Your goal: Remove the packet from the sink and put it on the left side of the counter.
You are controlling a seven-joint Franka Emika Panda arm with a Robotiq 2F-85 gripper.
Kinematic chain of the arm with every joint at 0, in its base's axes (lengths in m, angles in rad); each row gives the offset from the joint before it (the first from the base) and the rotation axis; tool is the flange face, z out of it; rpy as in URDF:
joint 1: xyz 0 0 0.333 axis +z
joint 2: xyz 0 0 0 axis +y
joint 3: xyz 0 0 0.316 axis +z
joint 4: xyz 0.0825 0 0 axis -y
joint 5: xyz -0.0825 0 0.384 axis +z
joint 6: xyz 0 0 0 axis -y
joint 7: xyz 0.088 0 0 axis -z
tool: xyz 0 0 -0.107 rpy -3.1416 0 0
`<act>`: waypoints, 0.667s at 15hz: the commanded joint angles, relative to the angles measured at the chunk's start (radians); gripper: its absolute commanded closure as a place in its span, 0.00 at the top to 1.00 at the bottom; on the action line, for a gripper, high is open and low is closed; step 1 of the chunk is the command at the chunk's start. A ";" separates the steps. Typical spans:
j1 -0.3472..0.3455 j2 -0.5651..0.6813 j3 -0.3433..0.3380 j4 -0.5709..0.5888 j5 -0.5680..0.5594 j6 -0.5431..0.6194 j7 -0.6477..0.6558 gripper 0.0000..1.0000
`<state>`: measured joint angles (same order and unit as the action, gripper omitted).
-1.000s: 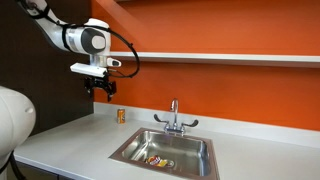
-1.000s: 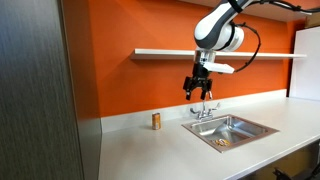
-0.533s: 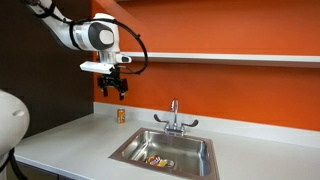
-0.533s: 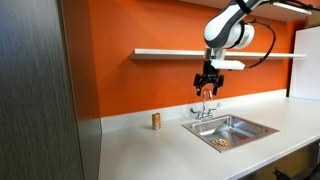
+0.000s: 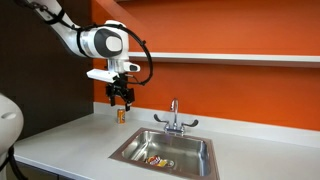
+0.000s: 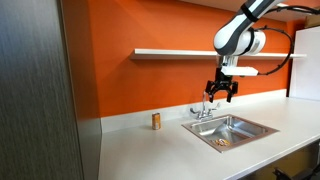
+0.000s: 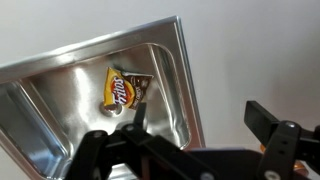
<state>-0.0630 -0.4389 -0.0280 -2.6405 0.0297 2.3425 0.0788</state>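
Observation:
The packet (image 7: 123, 89) lies flat on the floor of the steel sink (image 7: 60, 110); it is small, with yellow, red and dark markings. It also shows in both exterior views (image 5: 158, 161) (image 6: 222, 141). The sink (image 5: 140, 146) (image 6: 252, 128) is set into the light-grey counter (image 5: 70, 143) (image 6: 140, 150). My gripper (image 5: 121, 97) (image 6: 222, 90) (image 7: 200, 115) hangs open and empty high above the sink area, well clear of the packet.
A small upright orange can (image 5: 121, 115) (image 6: 156, 121) stands on the counter by the orange wall. A chrome two-handled faucet (image 5: 174, 117) (image 6: 203, 109) rises behind the sink. A shelf (image 6: 180, 52) runs along the wall.
My gripper has moved sideways along the wall toward the sink, staying high and open. The packet and can have not moved.

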 commanded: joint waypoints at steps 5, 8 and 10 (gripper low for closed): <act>-0.058 0.097 -0.028 -0.022 -0.020 0.031 0.042 1.00; -0.069 0.181 -0.052 -0.021 -0.013 0.107 0.021 1.00; -0.068 0.246 -0.070 -0.013 -0.003 0.171 0.003 1.00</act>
<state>-0.1198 -0.2853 -0.0818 -2.6716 0.0292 2.4343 0.0919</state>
